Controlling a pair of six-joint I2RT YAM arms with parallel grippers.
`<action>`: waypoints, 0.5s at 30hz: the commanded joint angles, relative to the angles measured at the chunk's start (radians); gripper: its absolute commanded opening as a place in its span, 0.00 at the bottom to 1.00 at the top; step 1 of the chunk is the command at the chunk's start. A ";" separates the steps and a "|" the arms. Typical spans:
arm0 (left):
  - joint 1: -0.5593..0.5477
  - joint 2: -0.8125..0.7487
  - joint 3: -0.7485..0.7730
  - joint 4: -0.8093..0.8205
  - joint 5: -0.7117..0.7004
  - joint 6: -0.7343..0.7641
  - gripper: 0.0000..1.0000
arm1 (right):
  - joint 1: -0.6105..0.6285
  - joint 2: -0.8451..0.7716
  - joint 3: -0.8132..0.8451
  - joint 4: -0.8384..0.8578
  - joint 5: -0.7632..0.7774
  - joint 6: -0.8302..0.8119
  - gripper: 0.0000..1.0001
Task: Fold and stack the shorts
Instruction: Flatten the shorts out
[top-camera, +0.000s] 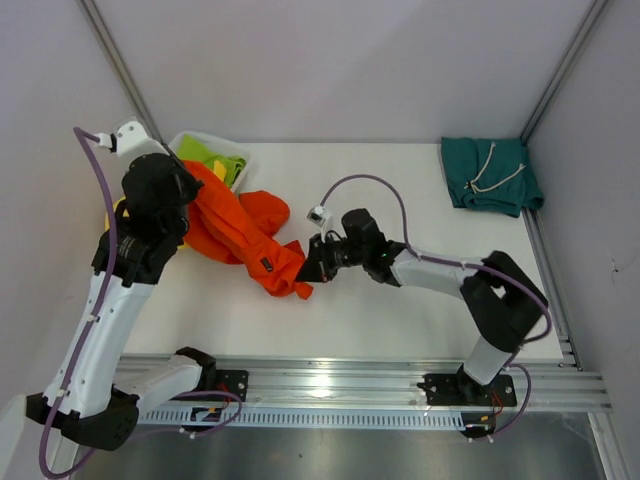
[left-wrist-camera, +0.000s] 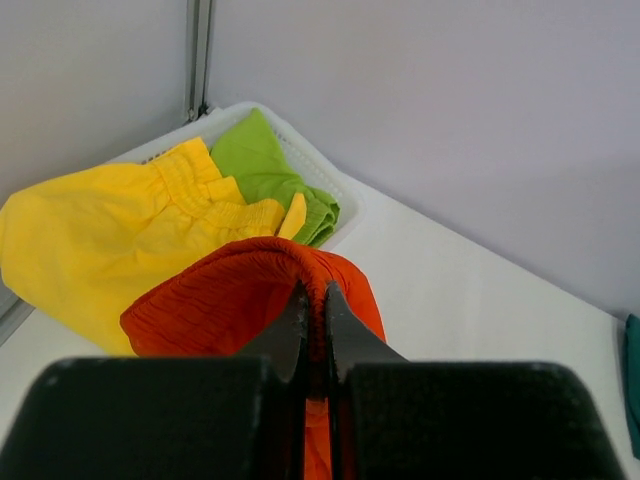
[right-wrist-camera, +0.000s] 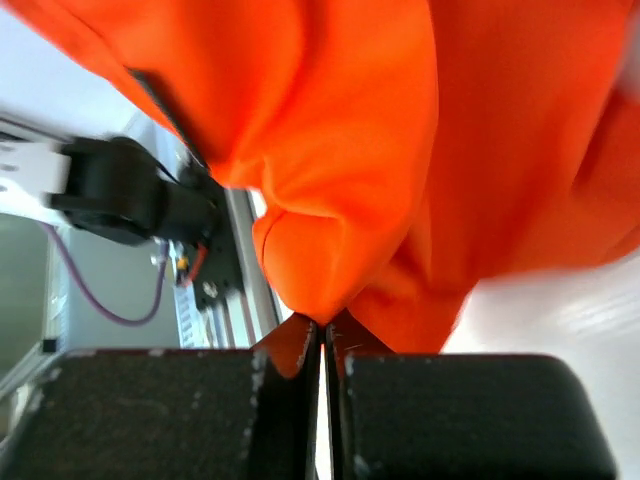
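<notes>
1. The white tabletop (top-camera: 400, 320) lies under everything. Both claws work over its left half.
2. The orange shorts (top-camera: 240, 235) are stretched in a crumpled band from the left claw (left-wrist-camera: 312, 295) down to the right claw (top-camera: 308, 272). Their middle hangs in the air between the two.
3. The teal shorts (top-camera: 490, 175) lie folded with white drawstrings on top. They are well apart from the right claw, beyond it at the far right corner.
4. A white bin (left-wrist-camera: 300, 150) sits just beyond the left claw, against the back wall.
5. The yellow shorts (left-wrist-camera: 90, 240) bulge over the bin's near rim, to the left of the left claw. How much of them lies inside, I cannot tell.
6. The lime-green shorts (left-wrist-camera: 265, 160) lie in the bin, directly beyond the left claw's tips and touching the yellow pair.
7. The left claw is clamped on the ribbed waistband of the orange shorts, its fingers pressed together on the cloth.
8. The right claw, fingers together, pinches a lower edge of the orange shorts, which hang just above it.
</notes>
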 joint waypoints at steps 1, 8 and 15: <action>0.009 -0.007 -0.059 0.082 0.017 -0.001 0.00 | 0.001 0.151 0.052 -0.223 -0.132 0.006 0.00; 0.009 0.014 -0.112 0.150 -0.046 0.018 0.00 | -0.104 0.165 -0.095 -0.087 -0.140 0.090 0.00; 0.011 0.065 -0.054 0.187 -0.090 0.043 0.00 | -0.108 0.099 -0.179 -0.117 -0.057 0.035 0.00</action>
